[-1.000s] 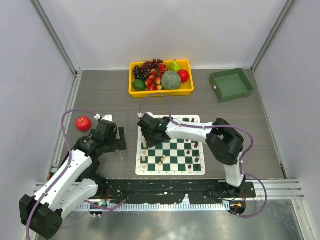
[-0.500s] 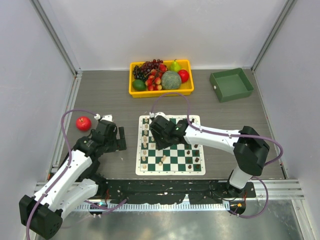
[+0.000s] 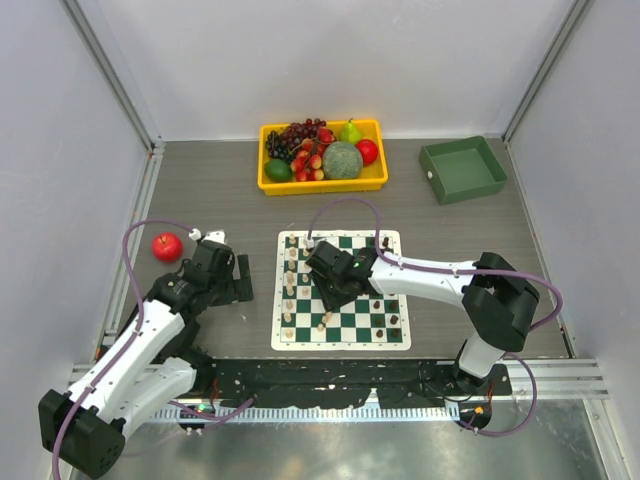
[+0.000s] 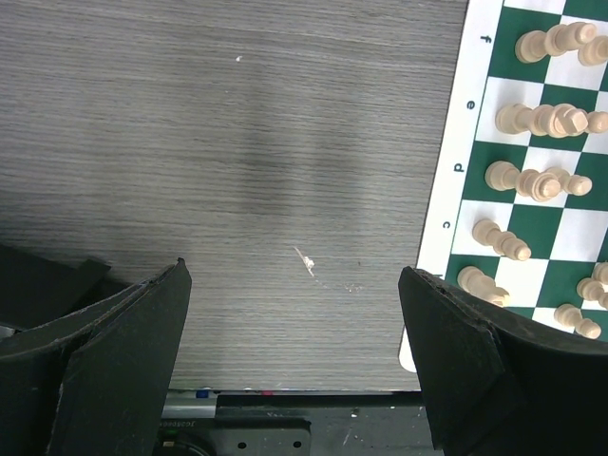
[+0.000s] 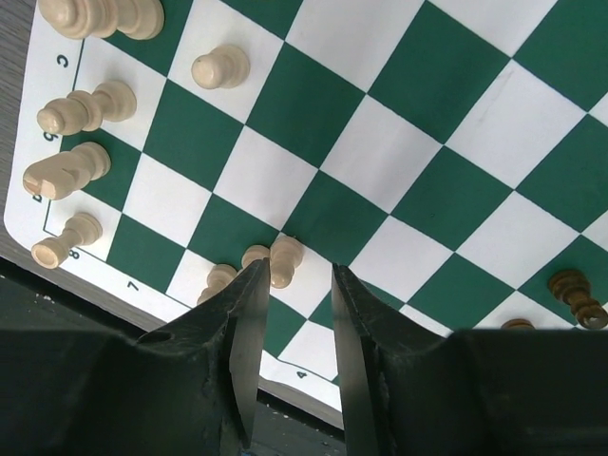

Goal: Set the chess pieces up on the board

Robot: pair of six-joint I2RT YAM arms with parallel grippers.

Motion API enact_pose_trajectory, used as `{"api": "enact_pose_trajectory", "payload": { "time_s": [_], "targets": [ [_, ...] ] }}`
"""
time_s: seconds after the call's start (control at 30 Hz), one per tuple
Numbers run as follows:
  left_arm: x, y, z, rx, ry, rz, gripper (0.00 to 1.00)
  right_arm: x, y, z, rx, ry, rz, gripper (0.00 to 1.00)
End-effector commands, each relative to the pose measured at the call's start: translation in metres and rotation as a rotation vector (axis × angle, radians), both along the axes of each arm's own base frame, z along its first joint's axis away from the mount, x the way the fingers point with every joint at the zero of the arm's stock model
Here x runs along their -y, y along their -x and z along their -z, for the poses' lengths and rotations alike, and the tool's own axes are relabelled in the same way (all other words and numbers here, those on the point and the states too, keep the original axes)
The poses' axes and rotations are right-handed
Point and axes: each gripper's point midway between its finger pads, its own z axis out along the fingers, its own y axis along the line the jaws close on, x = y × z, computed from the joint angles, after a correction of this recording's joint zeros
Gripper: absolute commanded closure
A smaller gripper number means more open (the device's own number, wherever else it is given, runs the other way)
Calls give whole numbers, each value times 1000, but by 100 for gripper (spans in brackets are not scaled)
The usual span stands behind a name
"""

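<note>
Green-and-white board (image 3: 352, 312) lies on grey tabletop (image 3: 200, 190), cream chess pieces (image 3: 289, 290) down left side, dark pieces (image 3: 393, 321) at right. Right fingers (image 3: 332, 294) over board middle; left fingers (image 3: 238, 277) off board, beside its left edge.
Left wrist: fingers spread wide, nothing between, tabletop below.
Right wrist: fingers parted a little, gripping nothing, a couple of cream pieces (image 5: 284, 260) just past tips.

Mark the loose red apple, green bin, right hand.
red apple (image 3: 167, 246), top view, its middle.
green bin (image 3: 463, 168), top view, bare floor.
right hand (image 5: 296, 273), right wrist view, midway between fingertips.
</note>
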Motion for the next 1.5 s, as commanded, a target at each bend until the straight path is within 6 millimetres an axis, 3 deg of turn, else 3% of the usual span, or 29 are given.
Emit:
{"api": "enact_pose_trajectory", "payload": {
  "time_s": [0.0, 1.07, 1.2, 1.47],
  "targets": [
    [3, -6, -4, 32, 29, -15, 1, -8, 2, -12, 3, -59, -1, 62],
    [6, -7, -1, 30, 38, -3, 1, -11, 8, 6, -53, -24, -22, 72],
    [6, -7, -1, 29, 36, -3, 1, -9, 5, 2, -28, -19, -13, 78],
    [4, -6, -3, 34, 34, -9, 1, -16, -19, -29, 83, -24, 0, 81]
  ]
}}
